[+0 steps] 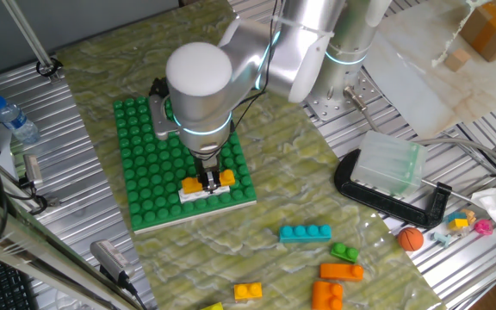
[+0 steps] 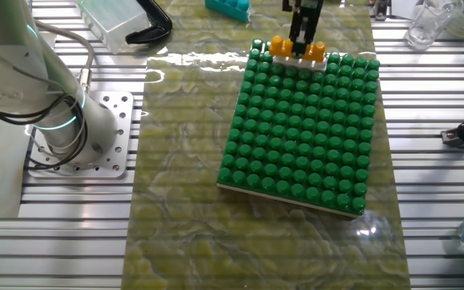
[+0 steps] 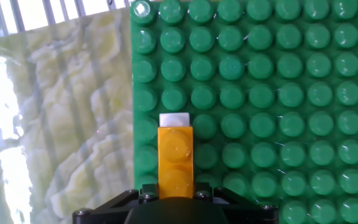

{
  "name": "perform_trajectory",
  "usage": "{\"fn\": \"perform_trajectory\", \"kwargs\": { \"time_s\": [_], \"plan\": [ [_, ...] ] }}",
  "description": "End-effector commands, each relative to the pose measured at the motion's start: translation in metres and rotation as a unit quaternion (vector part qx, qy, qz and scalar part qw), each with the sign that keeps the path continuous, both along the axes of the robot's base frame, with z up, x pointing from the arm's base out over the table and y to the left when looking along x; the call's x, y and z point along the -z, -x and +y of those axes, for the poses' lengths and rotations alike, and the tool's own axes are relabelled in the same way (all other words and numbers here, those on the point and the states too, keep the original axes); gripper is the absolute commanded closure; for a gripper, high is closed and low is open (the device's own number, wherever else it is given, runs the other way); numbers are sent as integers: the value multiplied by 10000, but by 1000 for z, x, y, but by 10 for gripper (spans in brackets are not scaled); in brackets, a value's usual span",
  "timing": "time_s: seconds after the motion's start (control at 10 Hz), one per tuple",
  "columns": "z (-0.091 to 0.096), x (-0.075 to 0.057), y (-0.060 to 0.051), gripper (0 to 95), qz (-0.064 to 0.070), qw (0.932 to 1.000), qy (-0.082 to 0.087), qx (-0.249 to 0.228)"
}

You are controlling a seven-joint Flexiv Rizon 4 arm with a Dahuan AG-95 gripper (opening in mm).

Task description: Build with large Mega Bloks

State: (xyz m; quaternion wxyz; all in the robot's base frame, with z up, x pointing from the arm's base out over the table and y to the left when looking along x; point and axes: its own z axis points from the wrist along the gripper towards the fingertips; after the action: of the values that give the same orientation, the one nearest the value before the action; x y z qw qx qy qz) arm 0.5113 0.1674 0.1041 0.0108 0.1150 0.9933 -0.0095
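Observation:
A yellow-orange Mega Blok (image 1: 207, 182) is held just above a white Mega Blok (image 1: 205, 195) at the front edge of the green baseplate (image 1: 158, 164). My gripper (image 1: 210, 172) stands straight over it, shut on its middle. In the hand view the yellow-orange brick (image 3: 176, 160) runs between my gripper's (image 3: 176, 190) two jaws, with the white brick's end (image 3: 174, 119) showing beyond it. In the other fixed view two yellow-orange studs (image 2: 279, 46) show on either side of my gripper (image 2: 303, 40). Loose cyan (image 1: 305, 232), green (image 1: 344, 252), orange (image 1: 341, 272) and yellow (image 1: 248, 291) bricks lie on the mat.
A small orange ball (image 1: 411, 238) lies right of the loose bricks. A black clamp holding a clear box (image 1: 387, 168) stands at the right. A water bottle (image 1: 15, 120) lies at the left. The arm's base (image 2: 63, 129) is bolted beside the mat.

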Motion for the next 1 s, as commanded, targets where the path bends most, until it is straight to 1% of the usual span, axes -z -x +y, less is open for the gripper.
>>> {"fn": "perform_trajectory", "kwargs": {
  "time_s": [0.1, 0.3, 0.6, 0.8, 0.9, 1.0],
  "plan": [
    [0, 7, -3, 950, 13, 10000, -31, -55],
    [0, 6, -5, 950, 23, 10000, -26, -33],
    [0, 6, -6, 950, -8, 10000, -19, -18],
    [-1, 9, -8, 950, -24, 10000, -31, -26],
    [-2, 11, -9, 950, -74, 10000, -47, -27],
    [-2, 13, -10, 950, -67, 9999, -67, -37]
  ]
}}
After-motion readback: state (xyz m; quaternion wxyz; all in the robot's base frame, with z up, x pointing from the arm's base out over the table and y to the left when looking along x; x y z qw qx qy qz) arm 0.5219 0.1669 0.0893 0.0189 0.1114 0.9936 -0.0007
